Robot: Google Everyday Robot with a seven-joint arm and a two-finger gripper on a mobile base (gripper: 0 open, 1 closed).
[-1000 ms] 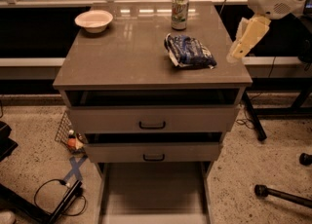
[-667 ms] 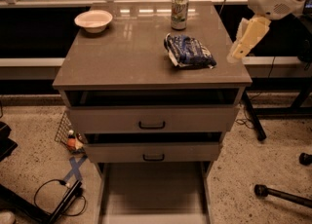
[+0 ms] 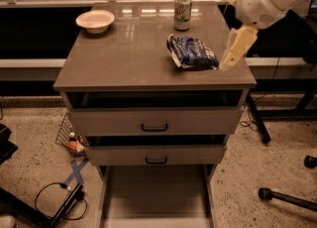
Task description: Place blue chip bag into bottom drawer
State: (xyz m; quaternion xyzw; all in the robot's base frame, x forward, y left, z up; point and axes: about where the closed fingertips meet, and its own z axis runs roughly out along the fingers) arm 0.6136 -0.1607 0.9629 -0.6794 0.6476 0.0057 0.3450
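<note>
Approaching the blue chip bag [image 3: 192, 52] from the right, the gripper [image 3: 234, 52] hangs over the right-hand edge of the cabinet top [image 3: 129, 63], pitched so that its tip slants down and to the left. Compared with the views of a second ago, it has shifted a little leftward and lower. The gap to the bag has narrowed, so the tip now stands just beside the bag's right end. Whether it touches the foil cannot be told, but the gripper is open.

The bag lies flat and crumpled on the cabinet top, immediately left of the gripper, and has not moved. Farther left and behind the gripper stands a soda can [image 3: 182, 12], and well to the left a pale bowl [image 3: 95, 21]; neither has shifted.

Well below the gripper and to its left, the bottom drawer [image 3: 156, 195] is pulled out, its plain floor exposed, under the top drawer [image 3: 154, 122] and the middle drawer [image 3: 156, 155].

Judged from this layout, the task is at the reach-to-grasp step. The bag is not yet lifted, and the receiving drawer is already open. The next move probably calls for closing on the bag without pushing it across the smooth top towards the can.
</note>
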